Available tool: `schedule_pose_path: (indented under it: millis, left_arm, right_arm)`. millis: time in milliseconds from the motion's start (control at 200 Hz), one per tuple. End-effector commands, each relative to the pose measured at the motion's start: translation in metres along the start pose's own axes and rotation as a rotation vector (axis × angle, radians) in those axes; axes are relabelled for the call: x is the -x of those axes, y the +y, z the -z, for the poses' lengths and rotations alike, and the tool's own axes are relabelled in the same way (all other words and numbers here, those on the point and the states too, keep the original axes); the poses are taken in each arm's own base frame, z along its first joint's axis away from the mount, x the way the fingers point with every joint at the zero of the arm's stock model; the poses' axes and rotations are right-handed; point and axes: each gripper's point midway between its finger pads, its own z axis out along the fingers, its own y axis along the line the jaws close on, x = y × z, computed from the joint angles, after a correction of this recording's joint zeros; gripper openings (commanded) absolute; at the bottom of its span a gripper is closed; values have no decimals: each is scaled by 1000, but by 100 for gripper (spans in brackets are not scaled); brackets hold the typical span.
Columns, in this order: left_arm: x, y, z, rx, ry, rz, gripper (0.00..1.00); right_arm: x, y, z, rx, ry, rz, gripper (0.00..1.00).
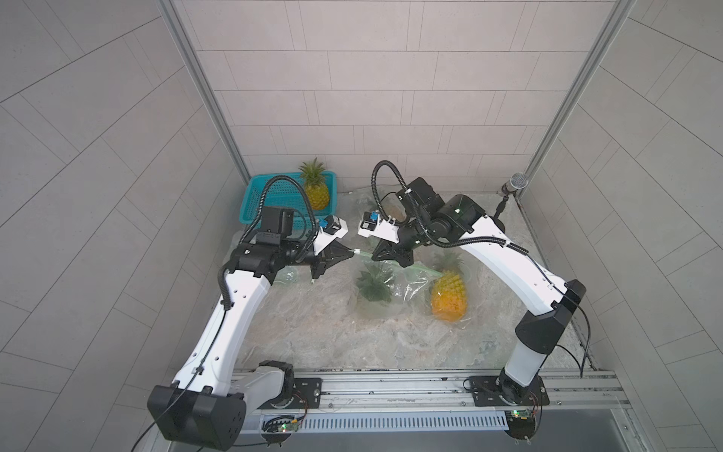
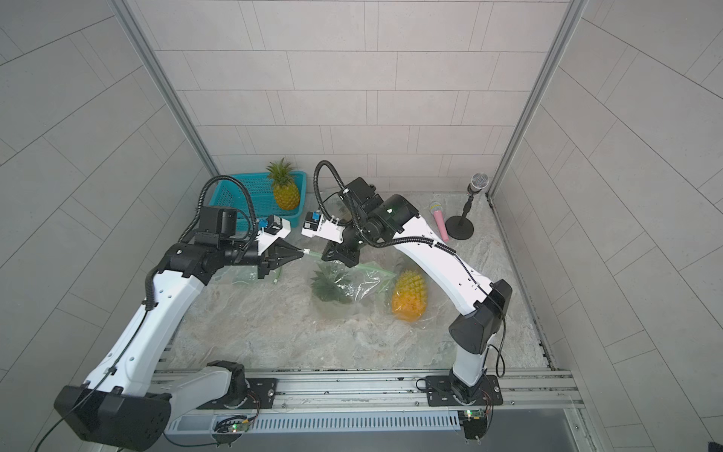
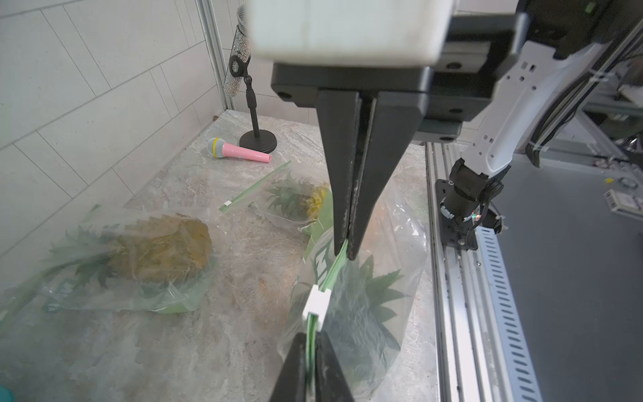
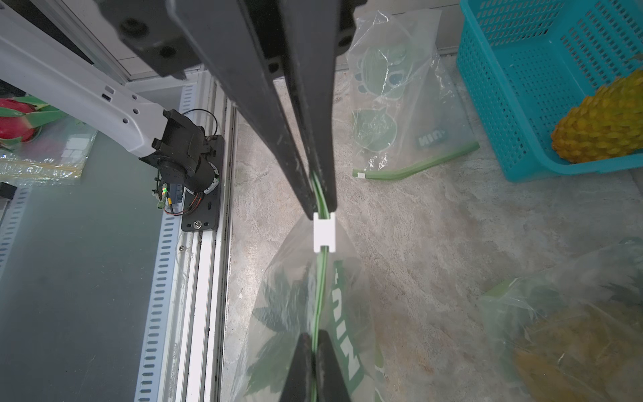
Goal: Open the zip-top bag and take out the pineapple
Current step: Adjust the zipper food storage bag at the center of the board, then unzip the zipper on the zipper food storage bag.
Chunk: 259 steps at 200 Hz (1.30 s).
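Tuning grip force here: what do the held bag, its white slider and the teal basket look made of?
The zip-top bag looks like thin, clear, glossy plastic film: creases, glare, leaves showing through. The slider is likely hard, opaque white plastic, matte, with crisp moulded edges. The basket seems rigid teal plastic: moulded slotted walls, slight sheen.

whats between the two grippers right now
The green zip strip, pinched by left gripper and right gripper, with the white slider on it near the left one; clearest in the wrist views.
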Motion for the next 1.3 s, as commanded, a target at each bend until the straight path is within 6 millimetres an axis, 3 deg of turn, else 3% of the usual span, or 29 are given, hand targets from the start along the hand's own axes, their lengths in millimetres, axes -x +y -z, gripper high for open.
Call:
schedule_pose_path:
  millis: [0,190,320,560,1291]
  left_arm:
    - [5,-4,-1,-24,-27,-28,0]
    - [4,-7,-2,-32,-31,-30,0]
    - [5,-8,-3,-41,-34,-24,0]
    - [5,-8,-2,-37,-34,-23,0]
    - [6,-9,-2,-40,-37,-13,0]
  right_arm:
    - [9,9,6,31,-34,28,0]
    - [15,10,9,30,-58,29,6]
    - [25,12,10,41,-109,25,26]
    - [46,6,8,34,-206,13,39]
    - [49,-9,-20,26,-190,-12,37]
